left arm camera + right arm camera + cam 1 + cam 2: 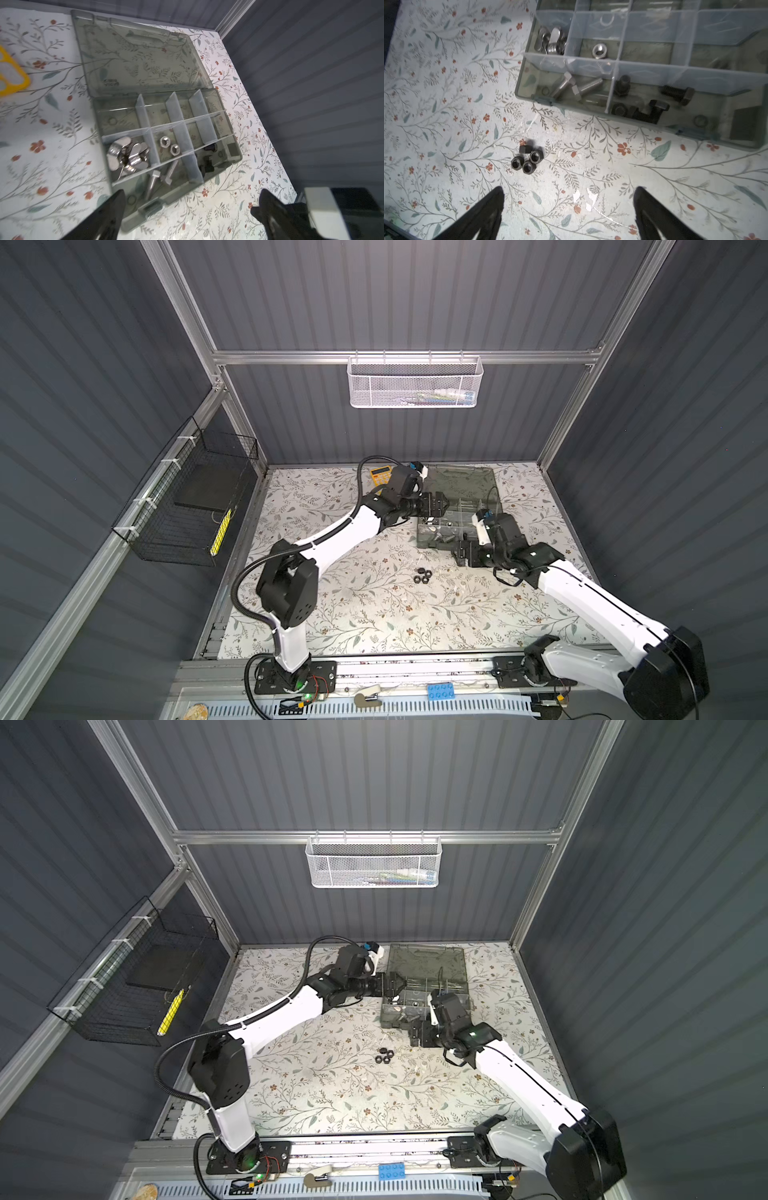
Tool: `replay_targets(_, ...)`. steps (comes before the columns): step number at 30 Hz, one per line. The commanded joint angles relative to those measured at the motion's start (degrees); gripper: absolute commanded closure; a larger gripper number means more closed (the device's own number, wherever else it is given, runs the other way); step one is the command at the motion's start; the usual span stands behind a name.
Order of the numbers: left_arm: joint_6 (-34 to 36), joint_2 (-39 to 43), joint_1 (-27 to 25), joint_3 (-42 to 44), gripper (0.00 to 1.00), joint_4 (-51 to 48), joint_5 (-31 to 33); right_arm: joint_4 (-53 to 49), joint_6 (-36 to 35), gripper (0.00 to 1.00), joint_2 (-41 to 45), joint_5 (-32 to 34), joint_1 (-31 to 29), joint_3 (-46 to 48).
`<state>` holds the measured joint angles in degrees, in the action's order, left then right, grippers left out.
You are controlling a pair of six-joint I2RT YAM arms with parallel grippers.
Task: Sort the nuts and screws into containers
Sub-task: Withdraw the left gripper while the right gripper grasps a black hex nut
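black nuts [527, 159] x4 bunched loose on surface [446, 124], just in front of organizer box [520, 83], prob. next to bin. three flat w/ holes up, one tipped on edge. silver screws [577, 86] and black screws [652, 112] lying flat in separate front compartments [591, 97], sorted by type, long axes skewed. lid [141, 58] folded flat back. right gripper [569, 189] hovering near nuts, jaws wide, empty. left gripper [192, 193] over box edge, jaws wide, empty.
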<state>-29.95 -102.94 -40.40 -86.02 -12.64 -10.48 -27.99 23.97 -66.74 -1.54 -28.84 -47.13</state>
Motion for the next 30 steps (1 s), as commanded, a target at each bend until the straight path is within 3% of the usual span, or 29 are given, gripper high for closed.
replay_targets(1, -1.7, 5.3, 1.7, 9.3, 0.00, 1.2, -0.2, -0.4, -0.4, 0.06, -2.8, 2.0, -3.2, 0.0)
replay_targets(7, -4.6, 16.5, 5.6, 24.6, 0.00, 3.1, -1.4, 1.8, 0.1, 0.15, -10.6, 2.5, -9.3, -1.6)
replay_targets(16, -9.8, 27.1, 6.5, 41.0, 0.00, 7.4, -3.0, 3.5, -0.8, 0.29, -23.9, 4.9, -14.9, -8.1)
replay_targets(30, -10.8, 30.3, 7.1, 47.0, 0.00, 7.8, -3.4, 2.5, -3.0, 0.54, -36.0, 6.1, -16.4, -16.6)
